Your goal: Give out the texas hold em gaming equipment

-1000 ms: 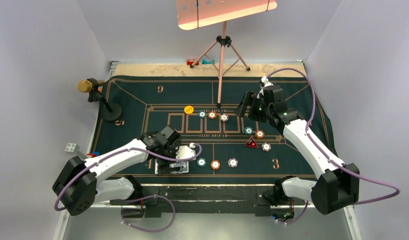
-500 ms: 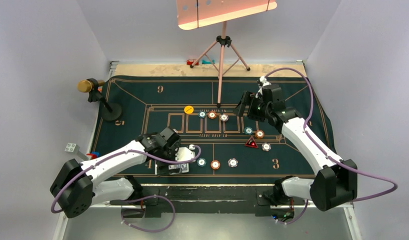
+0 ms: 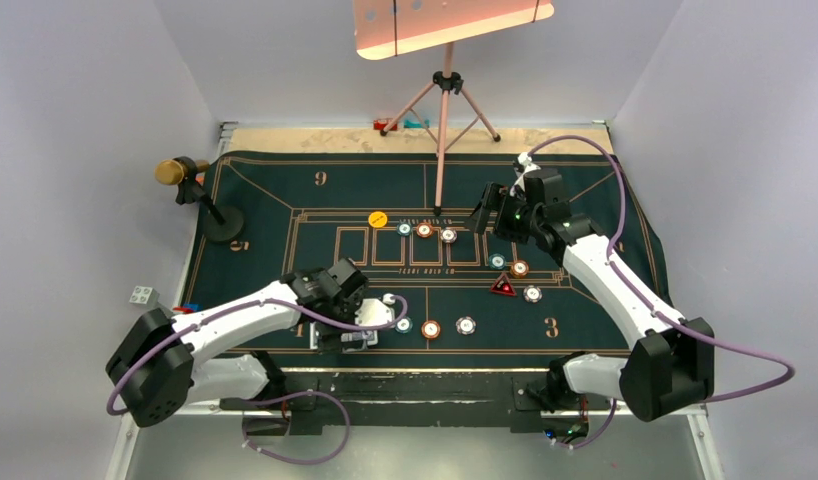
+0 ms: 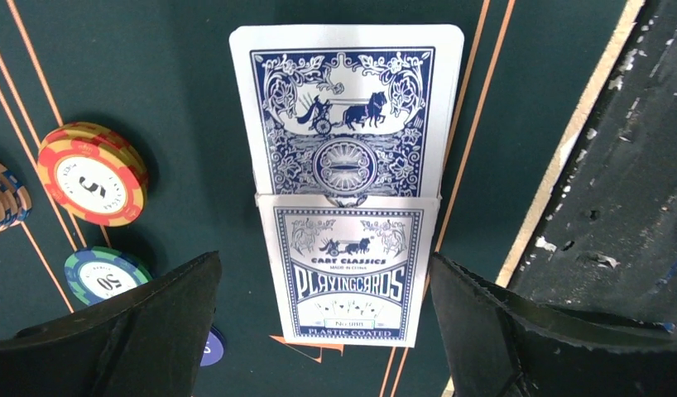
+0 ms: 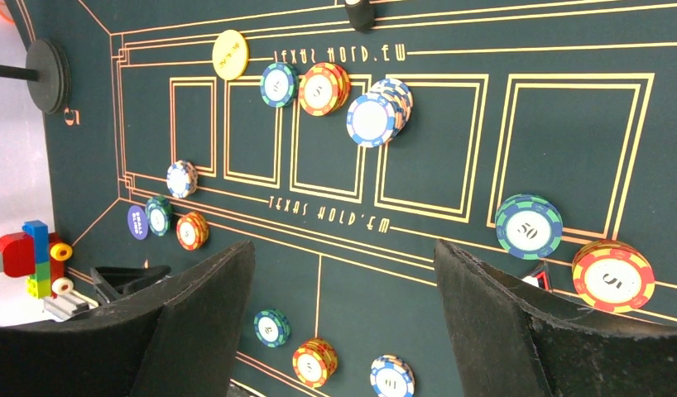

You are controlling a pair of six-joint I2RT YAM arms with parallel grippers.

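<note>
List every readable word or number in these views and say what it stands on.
"CART CLASSICS", "PLAYING CARDS", "PLASTIC COATED": card box.
"5": red-yellow chip.
"50": green chip.
"TEXAS HOLD'EM": felt mat.
"9" and "3": the felt mat again, in the top view.
Print on the yellow disc: too small to read.

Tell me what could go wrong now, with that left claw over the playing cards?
The open left claw straddles the card box, with the deck poking partway out of it. Closing here might pinch the whole box rather than the deck, or drag both along the felt. The red-and-yellow chip stack and green chip lie close beside the claw, so a sideways slip could scatter them.
</note>
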